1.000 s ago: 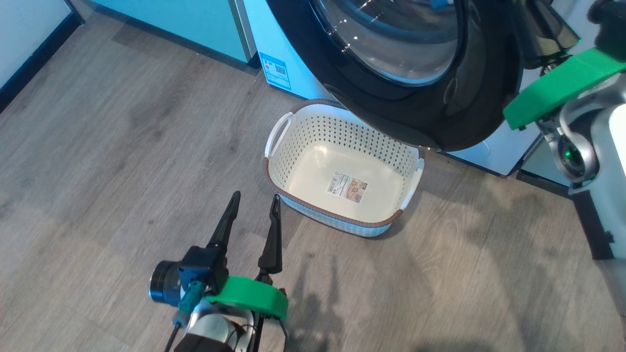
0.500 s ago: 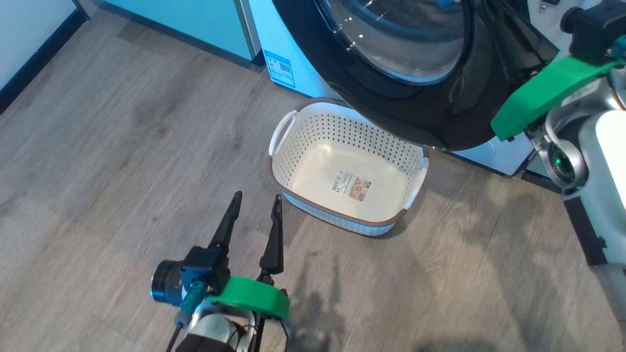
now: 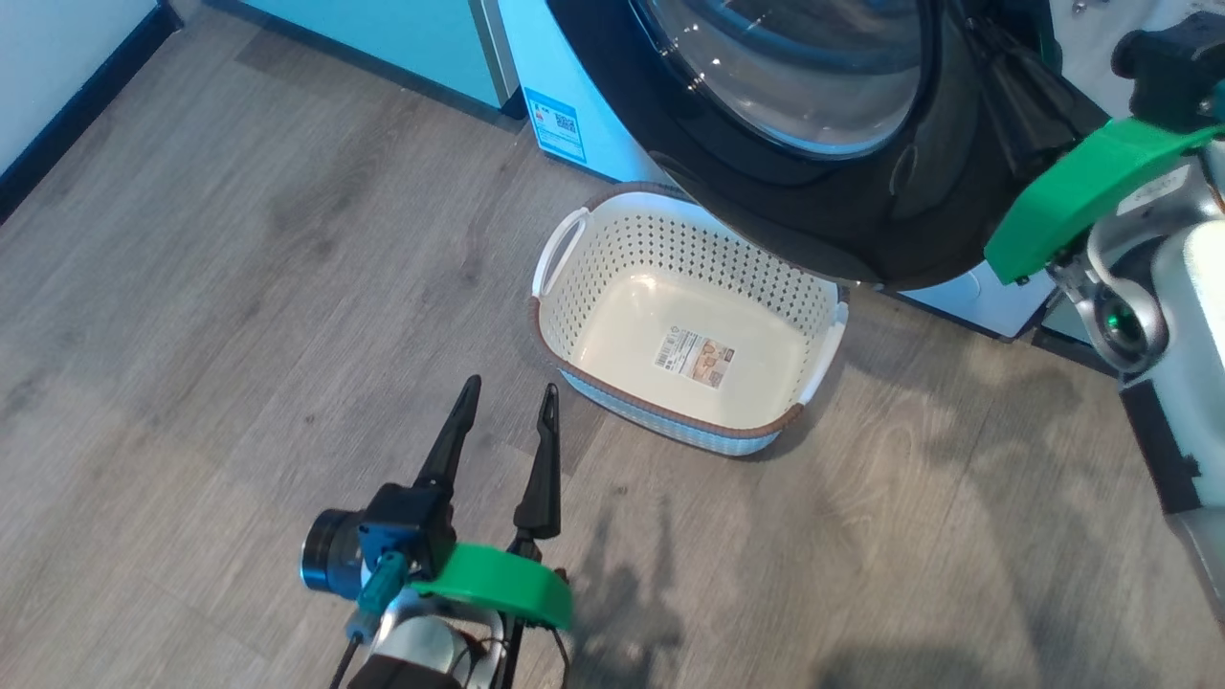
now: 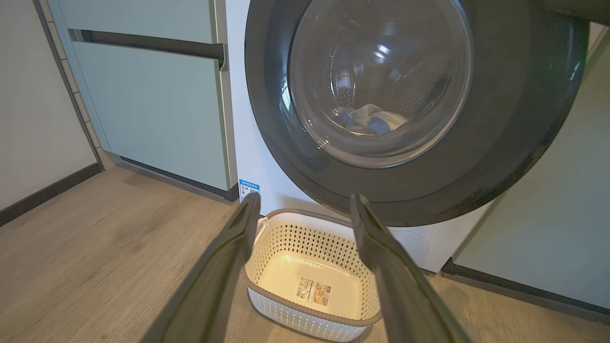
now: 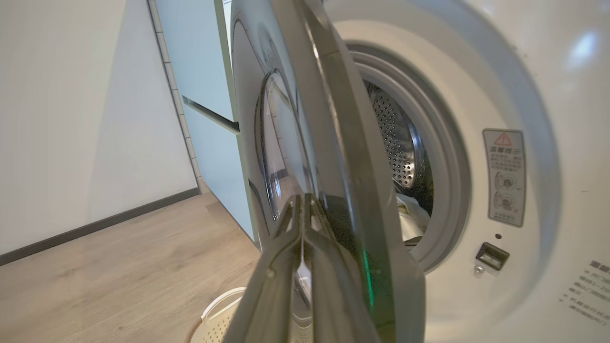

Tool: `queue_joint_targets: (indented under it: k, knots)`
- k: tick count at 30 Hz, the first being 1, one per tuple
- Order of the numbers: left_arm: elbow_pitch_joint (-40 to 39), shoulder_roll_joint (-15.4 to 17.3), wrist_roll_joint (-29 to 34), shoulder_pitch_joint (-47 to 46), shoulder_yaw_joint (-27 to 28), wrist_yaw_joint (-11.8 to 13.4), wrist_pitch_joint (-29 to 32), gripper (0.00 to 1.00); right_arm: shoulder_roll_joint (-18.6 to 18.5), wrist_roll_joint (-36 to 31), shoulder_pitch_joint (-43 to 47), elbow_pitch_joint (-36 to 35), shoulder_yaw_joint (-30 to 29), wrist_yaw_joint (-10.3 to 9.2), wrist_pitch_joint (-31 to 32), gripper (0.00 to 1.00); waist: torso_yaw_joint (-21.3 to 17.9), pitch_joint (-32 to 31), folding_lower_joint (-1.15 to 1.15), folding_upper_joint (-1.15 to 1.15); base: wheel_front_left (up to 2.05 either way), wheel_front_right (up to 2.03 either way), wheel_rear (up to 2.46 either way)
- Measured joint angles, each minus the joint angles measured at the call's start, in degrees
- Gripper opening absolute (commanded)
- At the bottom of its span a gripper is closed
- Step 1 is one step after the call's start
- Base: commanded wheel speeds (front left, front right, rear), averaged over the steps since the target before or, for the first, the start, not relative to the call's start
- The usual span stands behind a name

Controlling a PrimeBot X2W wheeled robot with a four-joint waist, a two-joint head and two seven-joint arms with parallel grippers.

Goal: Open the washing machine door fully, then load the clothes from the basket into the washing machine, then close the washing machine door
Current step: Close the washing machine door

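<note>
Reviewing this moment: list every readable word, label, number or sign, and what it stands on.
No wording is legible.
Blue sticker on the washing machine: QR code, print too small.
Paper label on the basket floor: barcode, print too small.
Grey plate beside the drum opening: warning triangle, text blurred.
Printed lines on the machine front: blurred.

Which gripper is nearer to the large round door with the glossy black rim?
Right. The right gripper, shut, is at the door's rim; the left gripper hangs open above the floor, short of the cream plastic basket.
</note>
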Motion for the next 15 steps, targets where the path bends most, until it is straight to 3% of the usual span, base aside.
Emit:
queue_joint_targets:
  k: [15]
  knots:
    - [-1.40,-0.12,-0.44,-3.31,-3.00,0.60,0.00,1.00,-3.88,-0.69,-6.43,5.28,-3.45,0.02,-0.14,0.00,1.24,3.96,0.00,0.00,0.00,0.00,0.00]
